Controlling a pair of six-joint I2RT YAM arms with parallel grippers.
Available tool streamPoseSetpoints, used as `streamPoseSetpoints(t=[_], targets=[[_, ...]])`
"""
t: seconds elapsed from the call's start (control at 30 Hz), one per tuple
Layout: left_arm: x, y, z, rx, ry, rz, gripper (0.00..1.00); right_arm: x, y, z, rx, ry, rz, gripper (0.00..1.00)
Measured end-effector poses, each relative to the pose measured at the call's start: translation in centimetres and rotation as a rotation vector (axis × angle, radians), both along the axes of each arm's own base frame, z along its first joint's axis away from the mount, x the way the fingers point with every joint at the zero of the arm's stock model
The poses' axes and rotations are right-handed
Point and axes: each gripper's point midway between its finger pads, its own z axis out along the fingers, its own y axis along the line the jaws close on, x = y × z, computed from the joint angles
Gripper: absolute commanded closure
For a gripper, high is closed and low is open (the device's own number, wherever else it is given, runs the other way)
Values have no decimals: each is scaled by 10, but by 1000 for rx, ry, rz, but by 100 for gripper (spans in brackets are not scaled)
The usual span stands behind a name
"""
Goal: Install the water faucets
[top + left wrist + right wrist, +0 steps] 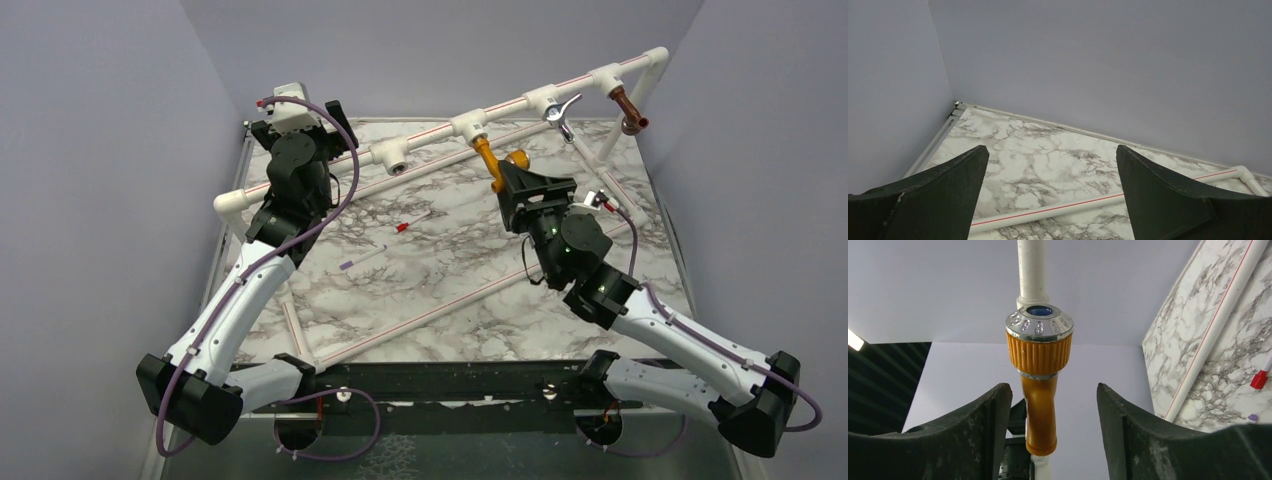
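A mustard-yellow water faucet (487, 162) with a silvery knob (1039, 323) hangs from a tee on the raised white pipe (500, 112). My right gripper (515, 185) stands open around its spout (1040, 400); both fingers are apart from it. Further right on the same pipe sit a chrome lever-handled faucet (562, 112) and a copper-brown faucet (628, 108). At the back left, my left gripper (297, 118) is open over the marble with nothing between its fingers (943, 190).
One tee (395, 158) on the raised pipe shows an open socket. Joined white pipes with red lines (1048, 212) lie on the marble table (450, 270). A thin red-tipped stick (405, 227) and a purple-tipped one (350, 263) lie mid-table. Grey walls close in.
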Motion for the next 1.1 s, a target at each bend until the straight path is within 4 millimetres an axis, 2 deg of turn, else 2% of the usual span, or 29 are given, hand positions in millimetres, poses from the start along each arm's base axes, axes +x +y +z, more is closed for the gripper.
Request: streamPoseSetpoints(t=[0.17, 0.37, 0.57, 0.77, 0.9, 1.1], targets=[[0, 0, 0, 0, 0, 0, 1, -6, -6, -3, -37, -18, 3, 24], [0, 0, 0, 0, 0, 0, 1, -14, -12, 7, -71, -64, 11, 23], [0, 0, 0, 1, 0, 0, 1, -23, -18, 10, -191, -109, 21, 22], [0, 0, 0, 1, 0, 0, 1, -32, -24, 15, -425, -210, 27, 22], [0, 0, 0, 1, 0, 1, 1, -43, -30, 28, -630, -346, 25, 21], [0, 0, 0, 1, 0, 1, 1, -50, -39, 34, -969, -491, -5, 17]])
